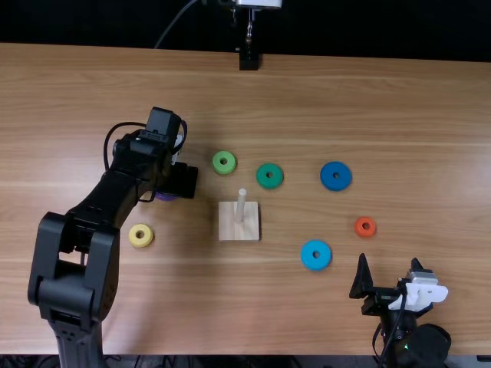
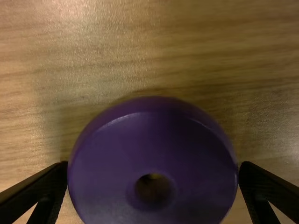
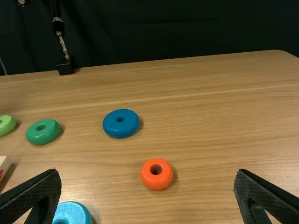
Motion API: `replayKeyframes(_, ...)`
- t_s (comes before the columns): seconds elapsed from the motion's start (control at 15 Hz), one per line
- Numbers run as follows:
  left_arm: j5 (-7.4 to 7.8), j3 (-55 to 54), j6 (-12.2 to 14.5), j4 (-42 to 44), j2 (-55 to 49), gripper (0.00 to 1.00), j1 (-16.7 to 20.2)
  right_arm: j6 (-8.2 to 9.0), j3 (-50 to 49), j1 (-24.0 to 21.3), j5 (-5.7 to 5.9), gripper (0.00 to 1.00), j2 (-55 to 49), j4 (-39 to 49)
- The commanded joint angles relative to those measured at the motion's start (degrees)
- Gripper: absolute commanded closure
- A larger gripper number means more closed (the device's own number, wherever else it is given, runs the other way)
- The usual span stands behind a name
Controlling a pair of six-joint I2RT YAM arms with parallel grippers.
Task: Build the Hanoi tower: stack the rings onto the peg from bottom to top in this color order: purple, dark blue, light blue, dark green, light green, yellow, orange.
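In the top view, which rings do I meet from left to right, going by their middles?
Yellow ring, purple ring, light green ring, dark green ring, light blue ring, dark blue ring, orange ring.

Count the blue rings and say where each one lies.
2: the dark blue ring, beyond the orange ring; the light blue ring, right of the wooden base, nearer the robot.

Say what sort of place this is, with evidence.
Probably a robotics lab: two black robot arms at a wooden table, a peg on a wooden base, and a dark backdrop behind.
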Motion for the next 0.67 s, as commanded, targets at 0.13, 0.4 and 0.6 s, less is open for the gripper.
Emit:
replayKeyframes(0.13,1.62,1.94,0.17,-0.12,1.24,0.00,-0.28,-0.07,-3.85,0.06,-0.20,0.00,-0.71,-4.25)
replayKeyframes(0.4,4.68,1.59,0.27,1.05,0.80,0.91,-0.11,-0.18,-3.85,0.06,-0.20,0.00,-0.71,-4.35)
replayKeyframes(0.6,4.15,1.33,0.17,3.68,0.36,1.00,0.24,-0.18,-3.85,0.06,-0.09,0.00,-0.71,-4.25)
